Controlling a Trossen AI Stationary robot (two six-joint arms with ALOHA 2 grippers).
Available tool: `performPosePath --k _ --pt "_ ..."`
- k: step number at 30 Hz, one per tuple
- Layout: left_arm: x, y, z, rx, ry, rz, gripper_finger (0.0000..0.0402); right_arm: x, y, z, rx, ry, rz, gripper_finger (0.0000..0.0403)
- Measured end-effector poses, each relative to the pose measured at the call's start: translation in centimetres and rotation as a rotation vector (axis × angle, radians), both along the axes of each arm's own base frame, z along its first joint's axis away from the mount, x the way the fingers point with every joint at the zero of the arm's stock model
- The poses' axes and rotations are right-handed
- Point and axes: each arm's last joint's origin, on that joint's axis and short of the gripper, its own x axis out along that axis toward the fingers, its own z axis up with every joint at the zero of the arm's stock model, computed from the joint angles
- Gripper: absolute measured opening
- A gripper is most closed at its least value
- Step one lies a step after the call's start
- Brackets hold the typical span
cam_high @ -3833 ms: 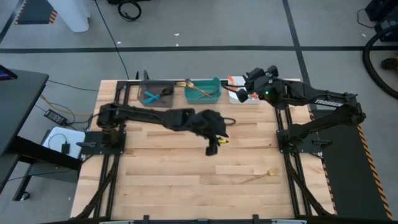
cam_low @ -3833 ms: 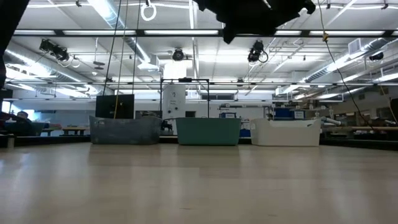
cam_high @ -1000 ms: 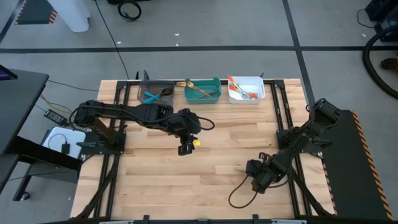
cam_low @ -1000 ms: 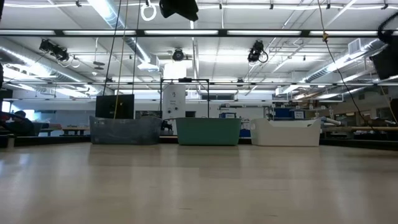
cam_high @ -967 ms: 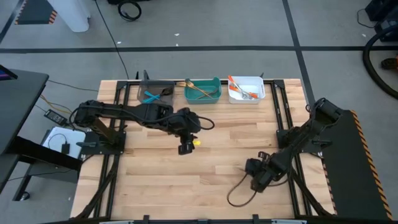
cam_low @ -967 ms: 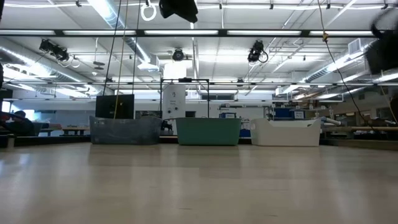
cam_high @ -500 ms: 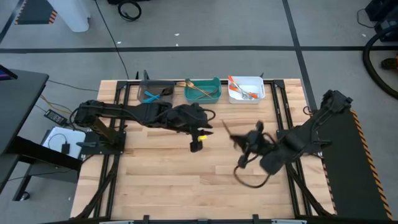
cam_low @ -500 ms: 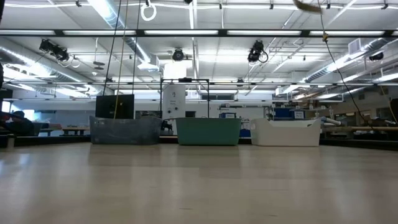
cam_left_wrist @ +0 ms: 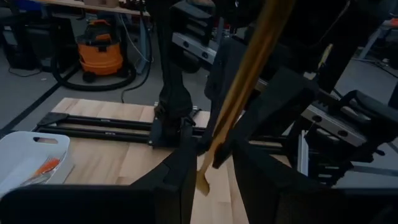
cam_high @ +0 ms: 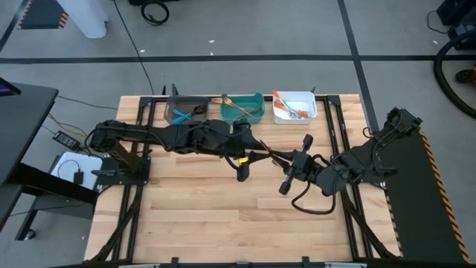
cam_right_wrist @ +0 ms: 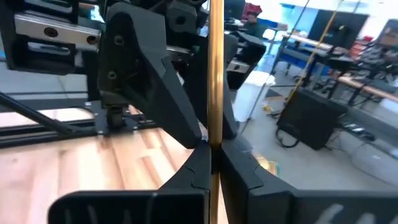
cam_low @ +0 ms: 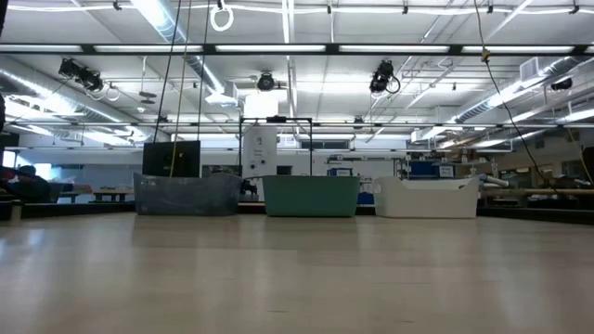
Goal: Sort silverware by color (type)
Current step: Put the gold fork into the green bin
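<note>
Industrial lab hall: ceiling ducts (cam_low: 520,88), shop vacuum (cam_left_wrist: 102,53).

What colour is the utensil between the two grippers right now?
Gold all over; the utensil shows best in the right wrist view, pinched in the right gripper.

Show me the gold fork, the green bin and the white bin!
gold fork (cam_right_wrist: 215,74), right wrist view, middle of its handle
green bin (cam_high: 259,104), high view, its right wall
white bin (cam_high: 312,108), high view, its right rim
</note>
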Motion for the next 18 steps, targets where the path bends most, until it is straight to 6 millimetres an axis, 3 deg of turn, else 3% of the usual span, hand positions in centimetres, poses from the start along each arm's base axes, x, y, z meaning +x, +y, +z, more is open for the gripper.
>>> performPosePath --k 8,15,18 --pt "0.1 0.1 0.6 0.002 -0.068 0.002 0.0105 1.2 0.0 -0.9 0.027 0.015 0.011 0.0018" --pt "0.1 0.1 0.3 0.045 -0.029 -0.004 0.0024 1.6 -0.1 -1.1 0.030 0.006 -0.006 0.0022" --pt "0.0 0.2 0.3 0.069 -0.025 -0.008 0.0024 1.7 -0.2 -1.1 0.029 0.007 -0.010 0.0023"
